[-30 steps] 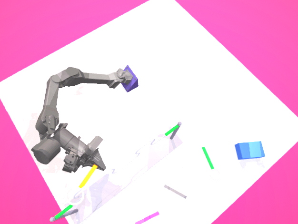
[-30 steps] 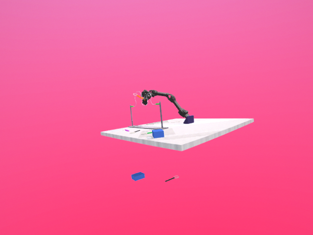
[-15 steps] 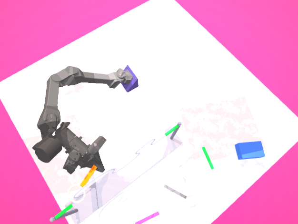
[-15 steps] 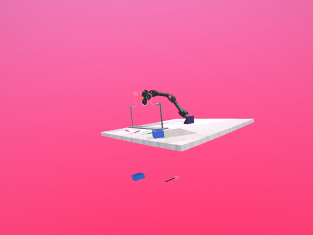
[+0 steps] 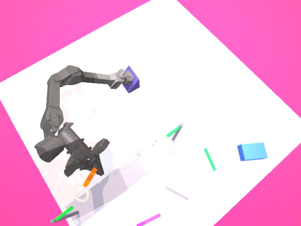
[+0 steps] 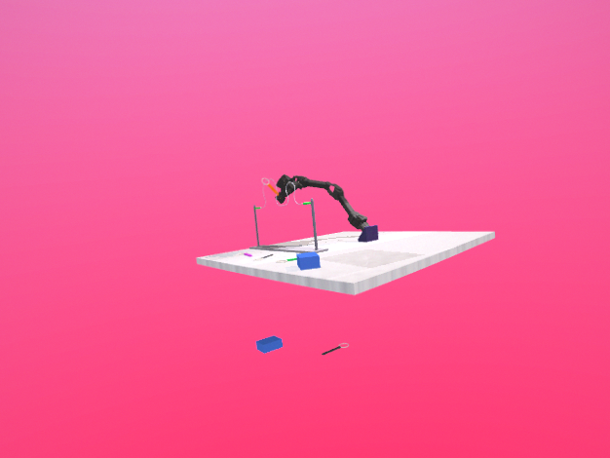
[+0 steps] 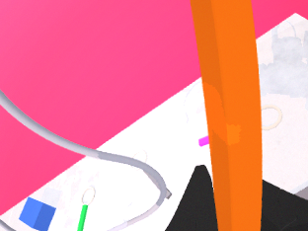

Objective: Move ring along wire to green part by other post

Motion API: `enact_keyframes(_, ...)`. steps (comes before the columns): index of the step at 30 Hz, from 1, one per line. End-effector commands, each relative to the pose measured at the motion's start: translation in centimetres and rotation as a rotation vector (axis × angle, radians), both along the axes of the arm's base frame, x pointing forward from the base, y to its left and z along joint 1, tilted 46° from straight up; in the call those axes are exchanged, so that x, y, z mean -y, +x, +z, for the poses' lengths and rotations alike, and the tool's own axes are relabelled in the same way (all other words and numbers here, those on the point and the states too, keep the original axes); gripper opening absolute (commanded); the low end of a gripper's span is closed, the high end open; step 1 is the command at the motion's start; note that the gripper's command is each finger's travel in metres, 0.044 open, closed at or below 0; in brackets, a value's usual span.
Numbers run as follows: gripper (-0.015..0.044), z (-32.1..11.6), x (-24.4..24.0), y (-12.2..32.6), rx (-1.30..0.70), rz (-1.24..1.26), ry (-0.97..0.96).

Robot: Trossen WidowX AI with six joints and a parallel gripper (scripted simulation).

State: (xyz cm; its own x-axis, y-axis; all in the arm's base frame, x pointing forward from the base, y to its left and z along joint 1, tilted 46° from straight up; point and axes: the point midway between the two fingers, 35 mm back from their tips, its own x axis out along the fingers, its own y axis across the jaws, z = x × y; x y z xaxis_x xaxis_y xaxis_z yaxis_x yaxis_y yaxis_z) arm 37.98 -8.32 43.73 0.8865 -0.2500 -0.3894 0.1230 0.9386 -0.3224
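Note:
My gripper [image 5: 95,168] [image 6: 280,193] [image 7: 237,203] is shut on the orange handle [image 5: 89,177] [image 6: 272,188] [image 7: 228,109]. The pale ring [image 5: 80,192] [image 6: 267,181] hangs at the handle's far end, a short way from the green part [image 5: 63,213] [image 6: 257,208] by the near-left post [image 5: 70,215] [image 6: 256,226]. The thin grey wire [image 5: 126,166] [image 7: 74,146] appears to run through the ring. It winds up to the other green part [image 5: 173,131] [image 6: 307,202] at the far post [image 5: 177,133] [image 6: 314,224]. The ring is out of the wrist view.
A blue box [image 5: 252,151] [image 6: 308,261] [image 7: 37,213], a green stick [image 5: 209,159] [image 7: 83,218], a grey stick [image 5: 177,193] and a magenta stick [image 5: 148,219] [image 7: 203,141] lie on the white table [image 5: 194,60]. The purple arm base [image 5: 131,79] [image 6: 367,233] stands behind. Another blue box [image 6: 269,344] and a ring tool [image 6: 334,349] lie below.

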Motion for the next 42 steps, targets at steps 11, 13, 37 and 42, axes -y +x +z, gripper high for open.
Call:
enact_keyframes(11, -0.0150, 0.4, 0.8, -0.1, -0.001, -0.002, -0.198)
enact_keyframes(13, -0.0150, 0.4, 0.9, -0.1, -0.001, -0.002, -0.225)
enact_keyframes(37, -0.0150, 1.3, 2.1, -0.1, -0.008, 0.004, -0.550)
enact_keyframes(42, -0.0150, 1.5, 2.3, -0.1, -0.009, 0.006, -0.618)
